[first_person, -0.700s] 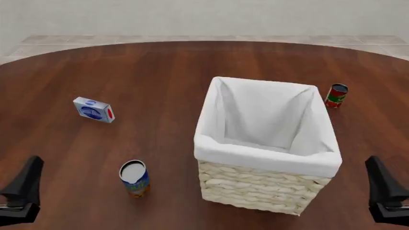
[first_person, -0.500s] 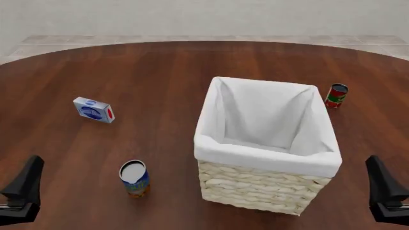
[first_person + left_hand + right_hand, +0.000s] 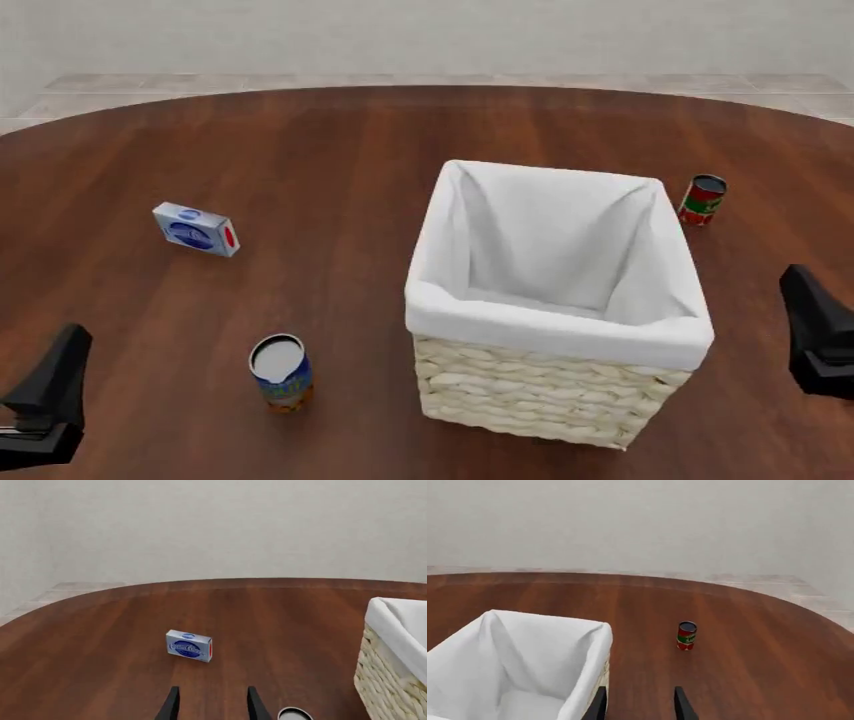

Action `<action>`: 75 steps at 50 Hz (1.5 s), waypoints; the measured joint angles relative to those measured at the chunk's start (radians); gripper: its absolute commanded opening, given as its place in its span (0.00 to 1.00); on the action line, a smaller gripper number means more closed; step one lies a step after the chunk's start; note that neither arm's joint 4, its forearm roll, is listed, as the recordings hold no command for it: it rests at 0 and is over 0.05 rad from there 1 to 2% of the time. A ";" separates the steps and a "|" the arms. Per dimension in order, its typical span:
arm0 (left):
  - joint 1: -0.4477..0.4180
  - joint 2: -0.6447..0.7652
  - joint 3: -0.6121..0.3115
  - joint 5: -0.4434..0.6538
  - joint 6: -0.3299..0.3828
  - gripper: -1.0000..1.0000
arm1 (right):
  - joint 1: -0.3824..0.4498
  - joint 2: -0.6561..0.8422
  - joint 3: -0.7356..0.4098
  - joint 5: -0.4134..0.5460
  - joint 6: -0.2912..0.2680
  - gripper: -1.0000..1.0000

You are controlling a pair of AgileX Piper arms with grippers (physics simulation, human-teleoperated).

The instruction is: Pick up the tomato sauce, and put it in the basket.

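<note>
The tomato sauce (image 3: 702,199) is a small can with a red label and a green band, standing upright on the table to the far right of the basket (image 3: 554,335); it also shows in the right wrist view (image 3: 686,635). The basket is a large wicker one with a white lining, and nothing shows inside it. My right gripper (image 3: 814,325) is open and empty at the right edge, nearer than the can and well short of it. Its fingers (image 3: 599,705) stand apart. My left gripper (image 3: 56,385) is open and empty at the near left.
A blue-and-orange can (image 3: 279,372) stands near the front left of the basket, and its top shows in the left wrist view (image 3: 293,714). A small blue and white box (image 3: 196,229) lies at the left, ahead of the left gripper (image 3: 212,707). The basket's corner (image 3: 393,680) stands to its right.
</note>
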 measured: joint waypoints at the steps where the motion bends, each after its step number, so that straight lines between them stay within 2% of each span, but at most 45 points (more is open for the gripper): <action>1: 0.000 0.000 0.000 0.000 0.000 1.00 | 0.000 0.019 -0.015 0.000 -0.001 1.00; 19: 0.000 0.000 0.000 0.000 0.000 1.00 | 0.005 0.325 -0.236 0.001 -0.018 1.00; 33: 0.000 0.000 0.000 0.000 0.000 1.00 | -0.024 0.519 -0.365 -0.008 -0.010 1.00; 75: 0.000 0.000 0.000 0.000 0.000 1.00 | -0.187 0.996 -0.564 -0.167 -0.064 1.00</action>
